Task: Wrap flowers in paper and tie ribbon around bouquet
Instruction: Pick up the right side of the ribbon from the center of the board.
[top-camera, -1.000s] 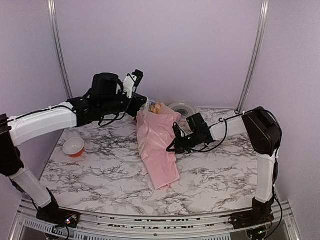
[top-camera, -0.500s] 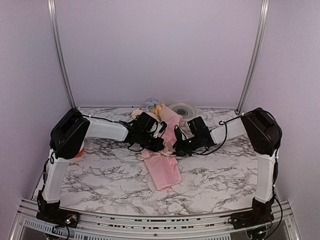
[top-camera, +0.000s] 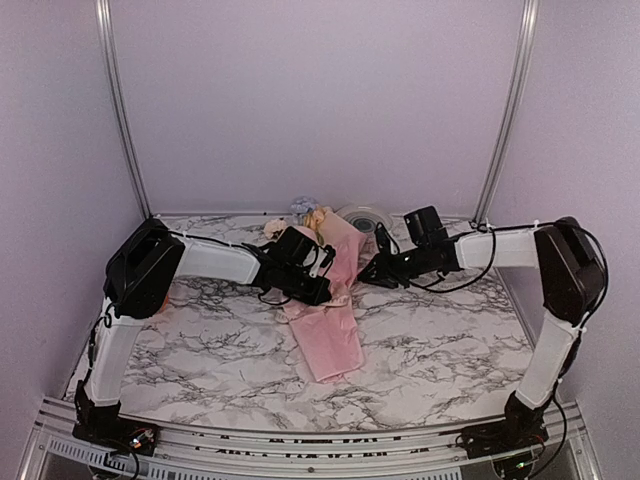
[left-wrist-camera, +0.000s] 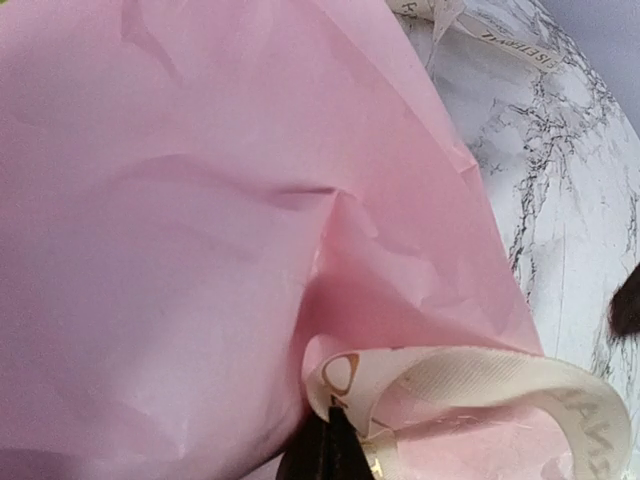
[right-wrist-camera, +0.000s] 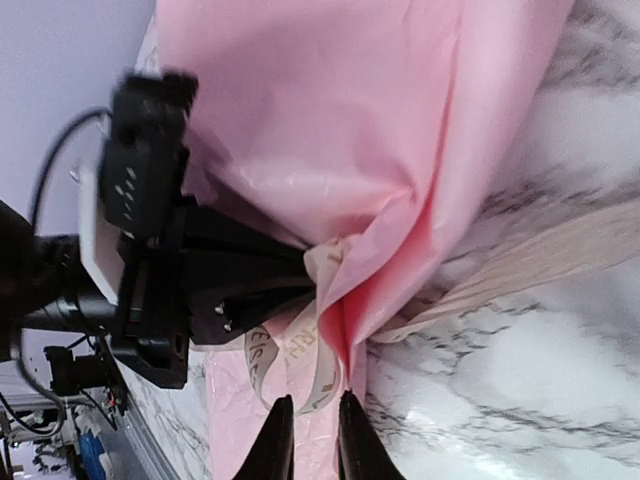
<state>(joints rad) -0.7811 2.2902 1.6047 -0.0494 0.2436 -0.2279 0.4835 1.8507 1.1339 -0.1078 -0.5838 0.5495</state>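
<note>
The bouquet (top-camera: 325, 325) lies on the marble table, a pink paper (left-wrist-camera: 180, 220) cone with its narrow end toward me. The flowers (top-camera: 306, 212) peek out at its far, wide end. My left gripper (top-camera: 322, 290) rests on the cone's middle. It is shut on a loop of the cream lettered ribbon (left-wrist-camera: 480, 382), and its fingertips (left-wrist-camera: 337, 445) pinch the loop's end. My right gripper (top-camera: 368, 275) hovers just right of the cone, its tips (right-wrist-camera: 313, 420) slightly apart below the ribbon (right-wrist-camera: 300, 365) loop and not pinching it. A ribbon tail (right-wrist-camera: 545, 262) trails across the marble.
A round grey-white ringed plate (top-camera: 365, 216) sits at the back, just right of the flower heads. Lavender walls and two metal posts close in the table (top-camera: 200, 340). The left arm's elbow (top-camera: 145, 268) stands over the table's left side.
The left arm swung down from the back left onto the bouquet. The right arm drew back to the right, and its jaws parted a little off the ribbon.
</note>
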